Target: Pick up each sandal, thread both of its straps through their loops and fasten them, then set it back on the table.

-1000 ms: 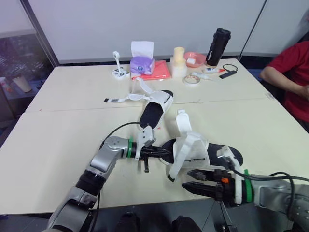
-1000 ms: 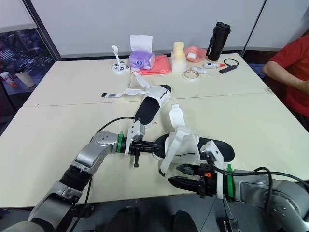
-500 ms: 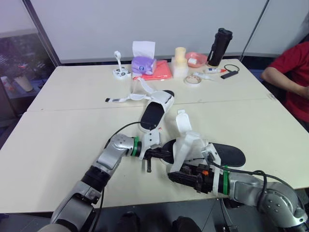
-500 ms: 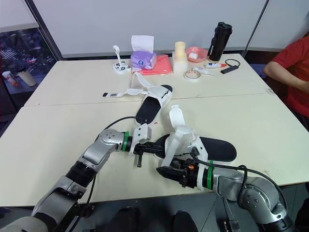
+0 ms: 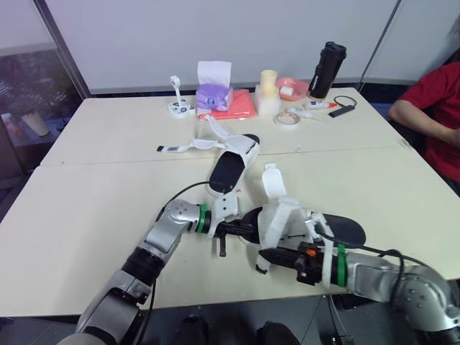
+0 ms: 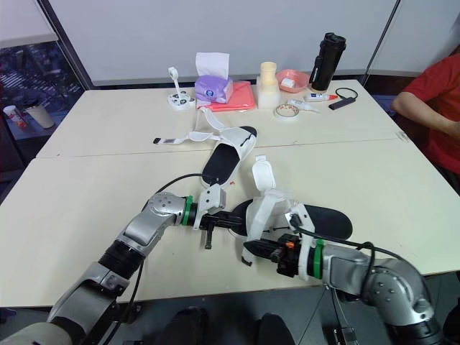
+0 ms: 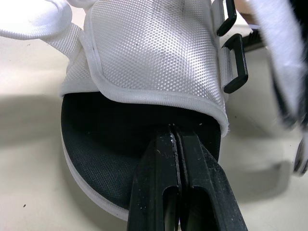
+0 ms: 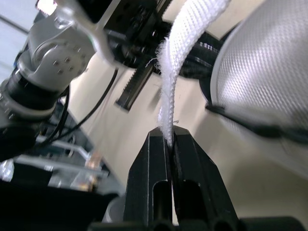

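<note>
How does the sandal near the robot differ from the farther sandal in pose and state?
The near sandal is handled: the right gripper is shut on its strap, the shut left gripper touches its toe end; the far sandal lies untouched. The far sandal's straps lie spread on the table; the near sandal's stand up. Both have black soles and white unfastened straps.

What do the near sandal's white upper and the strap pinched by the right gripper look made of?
Upper: likely synthetic mesh fabric, slightly shiny; fine dotted weave. Strap: matte woven webbing, maybe nylon or polyester; ribbed texture, frayed threads.
</note>
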